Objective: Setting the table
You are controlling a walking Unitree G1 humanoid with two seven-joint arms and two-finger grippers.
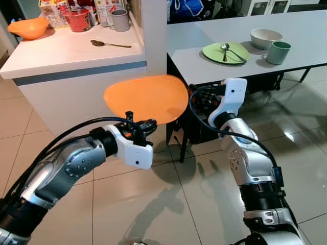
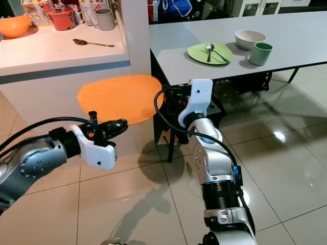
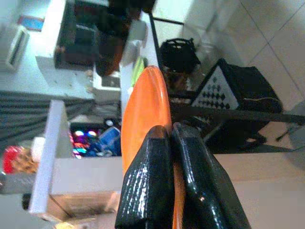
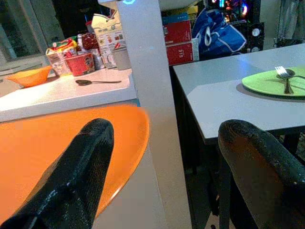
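An orange plate is held level in the air in front of the white counter, with my left gripper shut on its near rim. In the left wrist view both black fingers pinch the plate's edge. My right gripper stands open at the plate's right edge, its fingers wide apart and holding nothing. On the grey table to the right lie a green plate with a spoon and fork, a cream bowl and a green cup.
The white counter on the left carries a spoon, an orange bowl, a grey mug and a red cup. A white pillar stands between counter and table. Dark bags sit under the table; tiled floor lies below.
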